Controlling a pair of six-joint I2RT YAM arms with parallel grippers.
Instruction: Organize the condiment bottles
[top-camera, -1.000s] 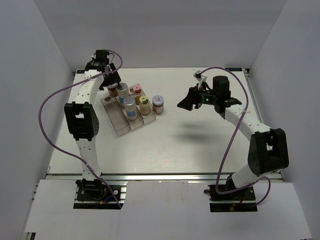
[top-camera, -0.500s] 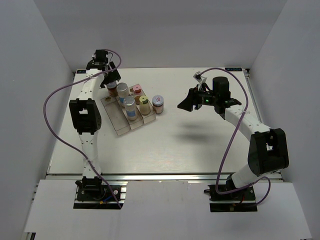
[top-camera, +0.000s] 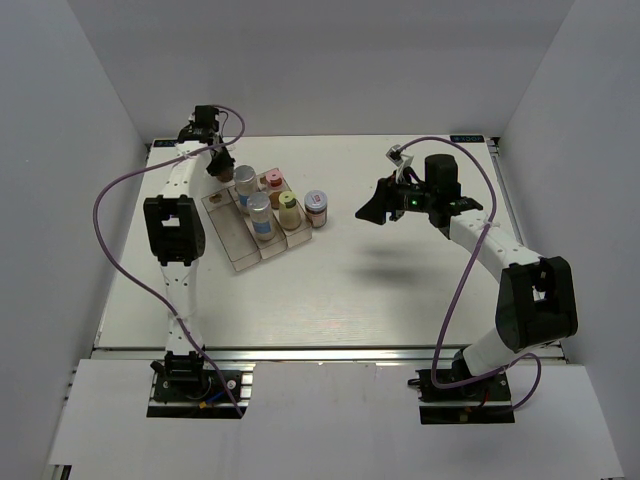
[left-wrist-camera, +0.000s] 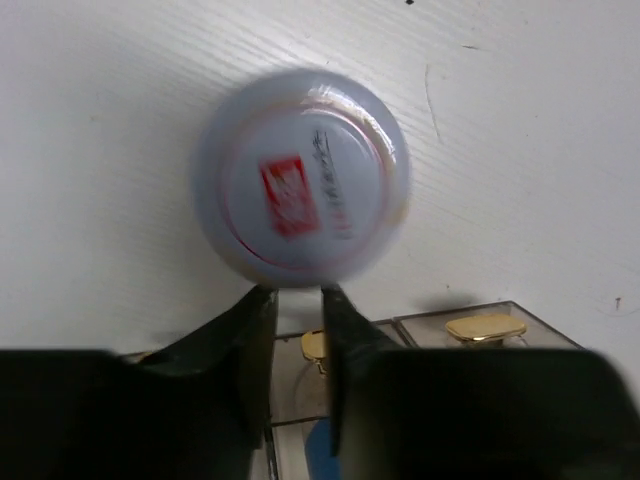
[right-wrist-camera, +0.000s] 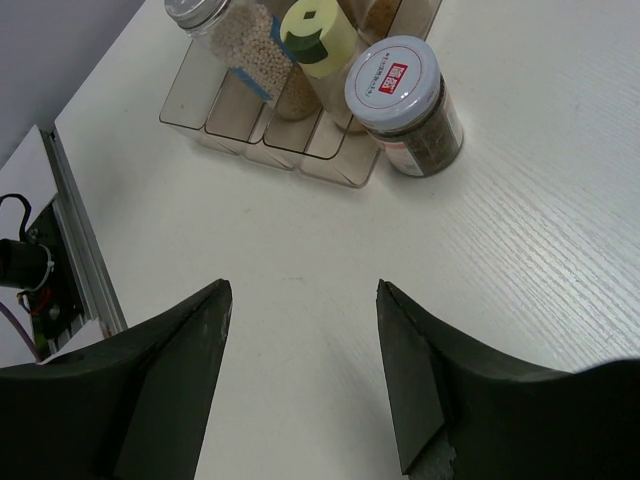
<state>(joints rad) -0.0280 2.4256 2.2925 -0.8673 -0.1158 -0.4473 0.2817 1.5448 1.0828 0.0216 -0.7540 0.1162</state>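
White-lidded jar (left-wrist-camera: 300, 180) sits right at the tips of my left gripper (left-wrist-camera: 297, 300), blurred, just past the tray (left-wrist-camera: 500, 312). Jaws are pinched to a slit, and I can't tell whether they hold anything. Pickup step, I'd say; next needs a wider straddle. Right gripper (right-wrist-camera: 302, 290) hangs spread wide, empty.

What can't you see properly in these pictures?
- Left wrist view: the white lid is blurred, so its writing is unreadable; the lid hides its bottle's body.
- Left wrist view: the left gripper covers most of the tray.
- Right wrist view: the top edge cuts off the silver-lidded bottle.
- Top view: the labels on the bottles are too small to read.
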